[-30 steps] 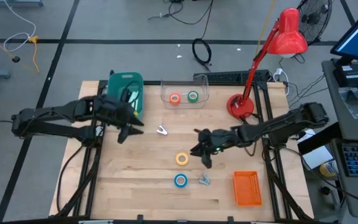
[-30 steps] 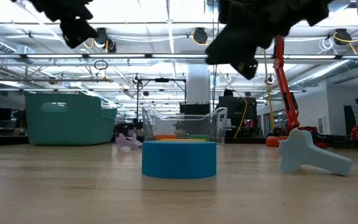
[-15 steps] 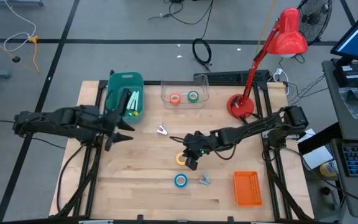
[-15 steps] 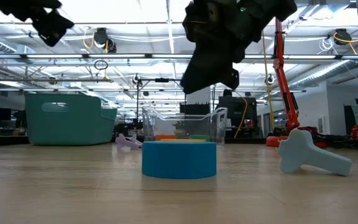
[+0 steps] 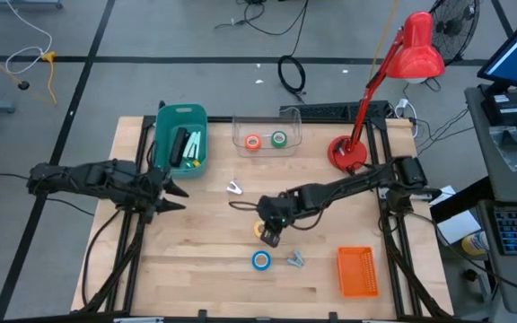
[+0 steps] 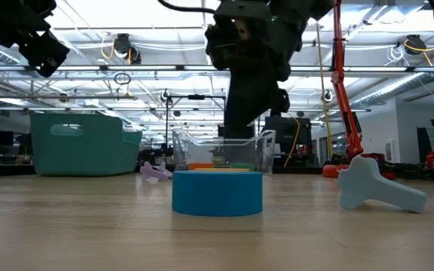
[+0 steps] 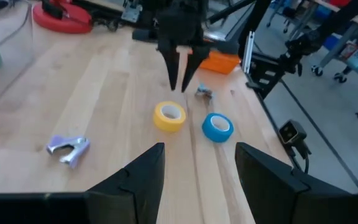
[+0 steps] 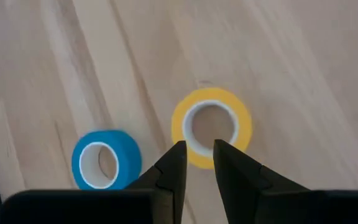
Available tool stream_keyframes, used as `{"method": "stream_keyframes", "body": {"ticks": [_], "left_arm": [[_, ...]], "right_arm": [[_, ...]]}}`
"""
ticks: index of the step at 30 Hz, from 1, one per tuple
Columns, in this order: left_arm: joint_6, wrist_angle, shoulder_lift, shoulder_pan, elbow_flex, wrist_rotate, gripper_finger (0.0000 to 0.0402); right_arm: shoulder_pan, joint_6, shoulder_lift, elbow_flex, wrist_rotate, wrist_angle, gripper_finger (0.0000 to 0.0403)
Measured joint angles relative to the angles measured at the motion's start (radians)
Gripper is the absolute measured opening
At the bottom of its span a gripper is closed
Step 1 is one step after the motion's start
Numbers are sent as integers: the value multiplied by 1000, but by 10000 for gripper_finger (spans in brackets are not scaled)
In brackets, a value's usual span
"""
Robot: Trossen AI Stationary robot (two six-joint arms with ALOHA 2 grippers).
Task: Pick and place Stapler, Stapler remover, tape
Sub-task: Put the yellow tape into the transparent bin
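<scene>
The yellow tape (image 5: 259, 230) (image 8: 211, 124) lies flat on the table, with the blue tape (image 5: 260, 260) (image 8: 106, 158) nearer the near edge. My right gripper (image 5: 271, 237) (image 8: 197, 152) hovers just over the yellow roll's rim, fingers pointing down and only narrowly open. The orange tape (image 5: 253, 142) and green tape (image 5: 279, 139) sit in a clear box (image 5: 267, 126). A silver-purple stapler remover (image 5: 233, 188) (image 7: 67, 148) lies mid-table. A dark stapler (image 5: 179, 145) lies in the teal bin (image 5: 164, 126). My left gripper (image 5: 176, 193) (image 7: 197, 158) waits open, left of the remover.
A small grey-blue piece (image 5: 294, 260) (image 6: 379, 188) lies right of the blue tape. An orange basket (image 5: 357, 271) sits at the near right, and a red desk lamp (image 5: 348, 152) stands at the far right. Bare wood lies between the two arms and along the near edge.
My right gripper has travelled toward the table's left and slightly nearer, dropping lower until it stands over the yellow tape, fingers tipped down. My left gripper has drawn back from the teal bin toward the left and near edges. No object on the table has moved.
</scene>
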Motion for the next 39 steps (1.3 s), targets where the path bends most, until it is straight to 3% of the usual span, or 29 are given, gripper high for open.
{"method": "stream_keyframes", "body": {"ticks": [5,10,22,28,34,39], "left_arm": [[2,-4,1,0,-5,1,200],[9,-9,1,0,-5,-1,200],[9,-11,1,0,-5,-16,200],[28,-11,1,0,-4,-18,200],[28,-13,2,0,-4,-18,200],[21,-17,3,0,-4,-18,200]], "right_arm": [[-54,30,0,0,-132,-15,73],[-95,39,0,0,-193,-51,80],[-98,64,0,0,-207,-10,165],[-76,39,15,0,-139,-1,165],[-78,12,77,0,-163,10,158],[-91,-1,104,-2,-115,-29,149]]}}
